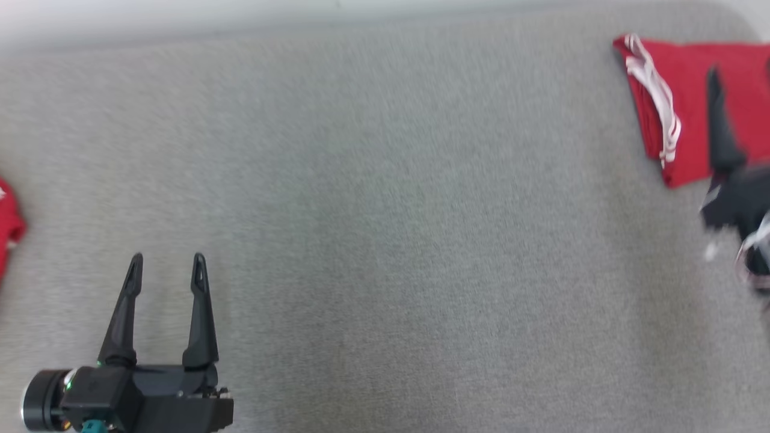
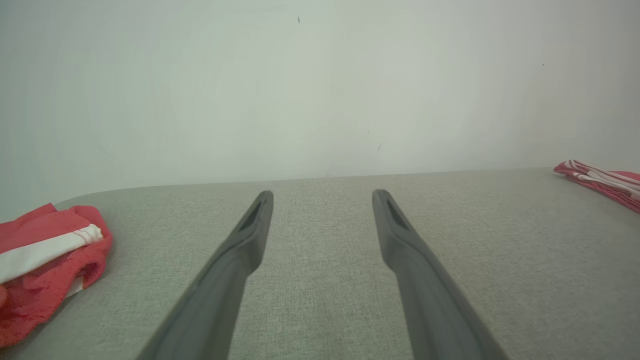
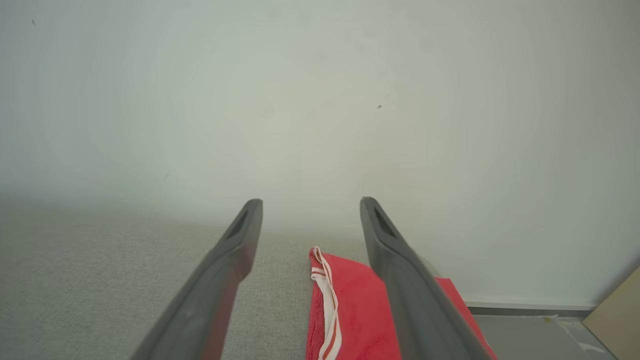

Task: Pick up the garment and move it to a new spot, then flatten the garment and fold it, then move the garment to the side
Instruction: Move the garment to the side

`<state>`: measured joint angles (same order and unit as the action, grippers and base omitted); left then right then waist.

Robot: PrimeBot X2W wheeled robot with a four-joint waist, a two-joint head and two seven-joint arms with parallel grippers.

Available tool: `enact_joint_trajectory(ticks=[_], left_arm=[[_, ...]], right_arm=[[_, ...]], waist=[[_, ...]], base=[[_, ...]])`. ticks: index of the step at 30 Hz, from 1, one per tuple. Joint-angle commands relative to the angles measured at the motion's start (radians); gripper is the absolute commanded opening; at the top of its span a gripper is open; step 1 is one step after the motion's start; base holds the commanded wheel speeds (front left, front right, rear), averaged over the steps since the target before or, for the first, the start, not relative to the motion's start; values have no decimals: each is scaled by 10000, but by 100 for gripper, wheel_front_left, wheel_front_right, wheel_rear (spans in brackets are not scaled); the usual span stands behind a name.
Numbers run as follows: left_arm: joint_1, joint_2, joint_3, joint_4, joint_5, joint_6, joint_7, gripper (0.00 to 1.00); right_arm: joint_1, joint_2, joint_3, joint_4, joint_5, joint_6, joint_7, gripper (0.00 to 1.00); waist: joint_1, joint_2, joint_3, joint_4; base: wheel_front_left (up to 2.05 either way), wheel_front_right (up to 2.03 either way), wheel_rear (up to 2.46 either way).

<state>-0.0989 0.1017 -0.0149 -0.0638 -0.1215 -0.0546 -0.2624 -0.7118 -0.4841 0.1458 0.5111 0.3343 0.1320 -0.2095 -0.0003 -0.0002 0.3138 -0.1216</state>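
Note:
A folded red garment [image 1: 692, 90] with white side stripes lies flat at the far right of the grey fabric surface [image 1: 385, 210]. It also shows in the right wrist view [image 3: 355, 310] and far off in the left wrist view [image 2: 600, 182]. My right gripper [image 1: 741, 75], blurred at the head view's right edge, hovers over the garment's near part. Its fingers stand open [image 3: 311, 202] with nothing between them, and the right finger overlaps the cloth. My left gripper [image 1: 168, 261] is open and empty at the lower left [image 2: 323, 195], over bare surface.
A second, crumpled red garment with a white band [image 2: 45, 260] lies at the surface's left edge [image 1: 9, 222]. A pale wall [image 2: 320, 90] runs along the far edge. In the right wrist view, floor and a tan board [image 3: 617, 320] lie beyond the surface's right end.

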Motion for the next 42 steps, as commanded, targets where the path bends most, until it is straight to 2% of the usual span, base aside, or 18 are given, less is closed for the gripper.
enact_joint_trajectory(ticks=[1, 12, 19, 21, 27, 42], left_arm=[[242, -79, 77, 118, -131, -58, -29, 100], [677, -254, 254, 736, -244, -167, -32, 100], [781, -319, 323, 1029, -191, -268, -31, 100], [801, -325, 352, 1098, -175, -297, -32, 100], [677, -355, 348, 1369, -101, -331, -31, 100], [440, -351, 420, 2250, 3, -488, -32, 100]], right_arm=[[884, 270, -239, -491, -90, -30, 135, 100], [4492, 1880, -1565, -3414, -608, -30, 926, 100], [6114, 2952, -1840, -4483, -896, -30, 1050, 100], [6464, 3216, -1756, -4640, -938, -28, 1039, 100], [6888, 3472, -1742, -4664, -1042, -28, 915, 100], [7427, 3915, -1660, -4308, -1100, -28, 592, 100]], waist=[[3, 2, -1040, 606], [3, 2, -1691, 922], [3, 2, -2018, 978], [3, 2, -2115, 992], [3, 2, -2254, 1091], [3, 2, -2471, 1319]], base=[[0, 0, 0], [0, 0, 0], [0, 0, 0], [0, 0, 0], [0, 0, 0], [0, 0, 0]])
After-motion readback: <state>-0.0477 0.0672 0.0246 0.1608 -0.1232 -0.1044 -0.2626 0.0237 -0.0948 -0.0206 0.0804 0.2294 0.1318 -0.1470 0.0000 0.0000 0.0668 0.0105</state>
